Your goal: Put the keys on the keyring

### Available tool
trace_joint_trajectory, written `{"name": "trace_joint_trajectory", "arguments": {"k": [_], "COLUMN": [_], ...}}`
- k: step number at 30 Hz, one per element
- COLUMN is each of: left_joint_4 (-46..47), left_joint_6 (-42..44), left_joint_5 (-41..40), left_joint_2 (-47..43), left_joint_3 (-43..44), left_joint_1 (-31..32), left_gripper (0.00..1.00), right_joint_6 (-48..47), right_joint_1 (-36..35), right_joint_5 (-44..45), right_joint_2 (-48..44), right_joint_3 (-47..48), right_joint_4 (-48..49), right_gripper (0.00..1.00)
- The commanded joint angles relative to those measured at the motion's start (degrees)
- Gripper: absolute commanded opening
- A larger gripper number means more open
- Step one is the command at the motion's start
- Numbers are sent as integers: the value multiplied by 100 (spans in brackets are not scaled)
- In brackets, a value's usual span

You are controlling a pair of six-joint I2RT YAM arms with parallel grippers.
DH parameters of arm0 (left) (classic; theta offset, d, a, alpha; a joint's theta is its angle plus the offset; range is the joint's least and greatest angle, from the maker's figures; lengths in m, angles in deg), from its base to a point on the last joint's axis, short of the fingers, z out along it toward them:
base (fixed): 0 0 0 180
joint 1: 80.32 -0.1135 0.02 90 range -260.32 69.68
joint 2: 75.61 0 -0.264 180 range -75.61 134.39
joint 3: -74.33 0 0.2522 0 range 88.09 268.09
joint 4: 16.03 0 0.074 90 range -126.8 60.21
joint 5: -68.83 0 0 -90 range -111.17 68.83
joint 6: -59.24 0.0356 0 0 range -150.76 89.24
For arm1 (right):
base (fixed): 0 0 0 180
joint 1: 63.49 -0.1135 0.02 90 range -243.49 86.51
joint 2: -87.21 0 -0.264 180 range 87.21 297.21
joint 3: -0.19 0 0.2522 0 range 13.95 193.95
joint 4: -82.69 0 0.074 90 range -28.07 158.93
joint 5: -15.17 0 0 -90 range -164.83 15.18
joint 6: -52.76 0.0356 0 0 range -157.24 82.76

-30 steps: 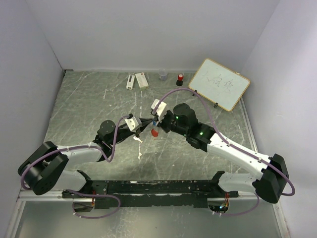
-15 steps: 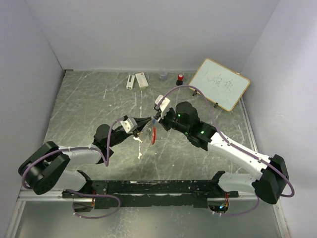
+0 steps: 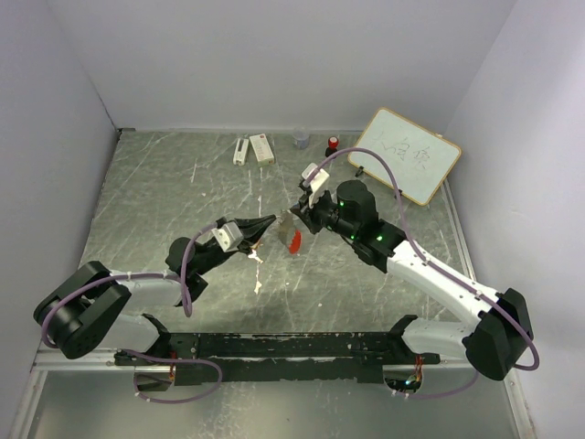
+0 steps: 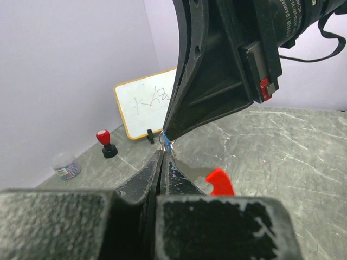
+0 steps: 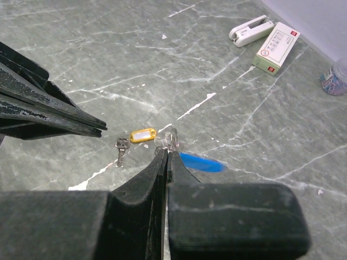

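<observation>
The black two-finger right gripper (image 5: 166, 154) is pressed together on the keyring (image 5: 171, 138), a thin grey wire loop pinched right at its fingertips. A small blue tab (image 5: 200, 161) sticks out toward 4 o'clock in the right wrist view, and a long bright red plastic tag (image 3: 293, 240) hangs below the tips. The black left gripper (image 4: 161, 157) is fully closed with nothing visible between its fingers. Its tip points toward 3 o'clock and sits just short of the right gripper's tip. The ring is held above the grey-green marbled table (image 3: 164, 192), near the table's middle. The keys (image 5: 142, 134) lie on the table under it: a yellow oblong piece with a pale face, and a tiny greyish one (image 5: 121, 149) just beside it at 8 o'clock. From above the wire loop is too fine to make out and the keys cannot be picked out for certain. In the left wrist view the right gripper's body fills the upper frame, and the red tag is partly cut off by the left finger. Compared with a second ago, the left arm has risen a little and its jaws have stayed closed. The right wrist has shifted toward 2 o'clock, so the two tips no longer overlap.
</observation>
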Motion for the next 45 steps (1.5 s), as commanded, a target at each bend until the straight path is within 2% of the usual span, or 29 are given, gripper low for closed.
{"name": "trace_joint_trajectory", "arguments": {"k": [1, 3, 6, 12, 15, 18, 28, 45], "left_joint_4": [248, 107, -169, -1365, -2113, -2659, -3582, -3417], "left_joint_6": [-158, -99, -65, 145, 251, 307, 293, 238], "left_joint_5": [-36, -146, -335, -186, -17, 78, 497, 369], "left_joint_2": [-33, -115, -289, -507, -470, -359, 16, 207], "left_joint_3": [20, -2, 8, 396, 726, 1016, 1607, 1678], "left_joint_1": [37, 38, 35, 38, 34, 35, 49, 105], "left_gripper": [7, 7, 12, 32, 35, 36, 36, 36], "right_joint_6": [30, 6, -50, -132, -146, -174, -271, -298], "right_joint_1": [20, 14, 13, 13, 16, 18, 9, 14], "right_joint_5": [-23, -8, 30, 30, 8, -40, -42, -229], "right_joint_2": [-98, -123, -130, -110, -90, -67, -49, 39], "right_joint_3": [-3, -4, 50, 137, 164, 196, 261, 270], "right_joint_4": [133, 119, 41, -58, -82, -125, -232, -225], "right_gripper": [0, 0, 0, 0, 0, 0, 0, 0]}}
